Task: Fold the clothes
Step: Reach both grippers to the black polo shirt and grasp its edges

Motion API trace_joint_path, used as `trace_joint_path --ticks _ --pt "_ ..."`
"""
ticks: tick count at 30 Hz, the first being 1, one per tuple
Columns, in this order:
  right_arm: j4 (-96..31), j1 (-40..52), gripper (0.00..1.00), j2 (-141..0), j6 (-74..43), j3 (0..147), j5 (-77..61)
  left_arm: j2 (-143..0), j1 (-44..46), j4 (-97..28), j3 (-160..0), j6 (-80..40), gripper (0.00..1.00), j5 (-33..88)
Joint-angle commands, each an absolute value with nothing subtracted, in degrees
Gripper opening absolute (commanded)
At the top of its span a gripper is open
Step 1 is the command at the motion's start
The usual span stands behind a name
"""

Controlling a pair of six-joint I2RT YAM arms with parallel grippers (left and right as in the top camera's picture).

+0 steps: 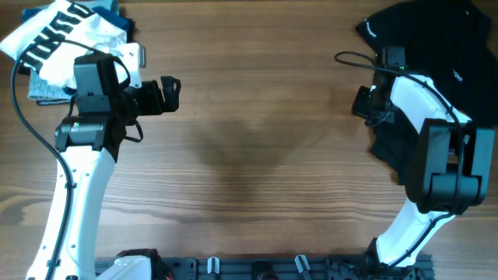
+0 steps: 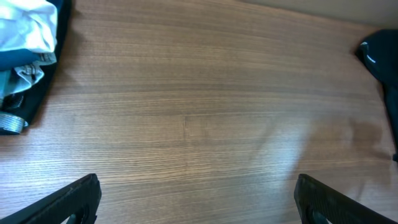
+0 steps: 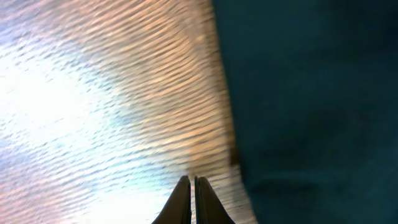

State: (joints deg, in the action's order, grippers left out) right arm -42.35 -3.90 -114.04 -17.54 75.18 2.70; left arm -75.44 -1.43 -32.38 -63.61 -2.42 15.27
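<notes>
The black shirt (image 1: 443, 47) lies crumpled at the table's far right, partly under my right arm. A white logo print (image 1: 457, 76) shows on it. My right gripper (image 1: 360, 103) is shut and empty, just left of the shirt's edge. In the right wrist view its closed fingertips (image 3: 191, 180) hover over bare wood, with the dark fabric (image 3: 311, 93) to their right. My left gripper (image 1: 173, 93) is open and empty at the left of the table, far from the shirt. Its fingers (image 2: 198, 186) are spread wide over bare wood, and the shirt (image 2: 380, 56) shows at the far right edge.
A pile of other garments sits at the far left corner: a white one with black stripes (image 1: 58, 35) on top, and blue (image 1: 113, 14) and grey fabric under it. The pile also shows in the left wrist view (image 2: 25, 37). Wooden tabletop (image 1: 257, 140) lies between the arms.
</notes>
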Motion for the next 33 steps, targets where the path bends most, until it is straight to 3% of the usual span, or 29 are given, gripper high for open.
trace_joint_path --ticks 1,2,3,5,6,12,15,16,18,19,20,24,27,33 --pt "-43.57 -2.94 0.04 -108.84 -17.32 75.2 1.48 -75.77 -1.23 -31.29 -64.55 -1.78 1.0 13.41" --pt "-44.25 -3.73 0.12 -107.28 -18.55 75.2 2.17 -75.77 -1.23 -31.33 -64.55 -1.78 1.0 13.41" --pt "-45.45 -4.95 0.37 -106.39 -19.51 75.2 3.16 -75.77 -1.23 -31.35 -64.55 -1.78 1.0 13.41" --pt "-48.42 -7.46 0.66 -105.93 -19.68 75.2 5.17 -75.77 -1.23 -31.35 -64.55 -1.78 1.0 13.41" --pt "-50.06 -9.02 0.74 -105.95 -19.53 75.2 5.17 -75.77 -1.23 -31.33 -64.55 -1.78 1.0 13.41" --pt "-48.4 -11.49 0.82 -106.1 -18.04 70.59 6.22 -75.77 -1.23 -31.53 -64.53 -1.98 1.0 13.43" --pt "-44.07 -11.46 0.82 -106.34 -18.2 66.28 5.96 -75.77 -1.23 -31.68 -64.53 -1.98 1.0 13.43" --pt "-42.13 -11.46 0.76 -106.39 -18.26 64.77 4.8 -75.77 -1.23 -31.79 -64.53 -1.98 1.0 13.43" --pt "-39.81 -11.44 0.44 -106.39 -19.73 63.55 3.57 -75.77 -1.23 -31.81 -64.53 -1.98 1.0 13.43" --pt "-39.38 -11.44 0.21 -106.39 -19.68 63.51 3.07 -75.77 -1.23 -31.81 -64.53 -1.98 1.0 13.43" --pt "-39.24 -11.42 0.05 -106.39 -19.66 63.51 2.2 -75.77 -1.23 -31.81 -64.53 -1.98 0.99 13.41" --pt "-38.2 -6.5 0.04 -106.39 -19.29 63.51 -4.71 -75.77 -1.23 -31.77 -64.53 -1.96 0.77 13.41" --pt "-37.19 4.32 0.05 -106.39 -19.75 63.88 -7.79 -75.77 -1.37 -31.73 -64.53 -1.96 0.68 13.15" --pt "-38.33 24.93 0.04 -106.39 -23.9 76.16 -8.97 -75.77 -1.45 -31.51 -64.53 -1.96 0.71 9.23"
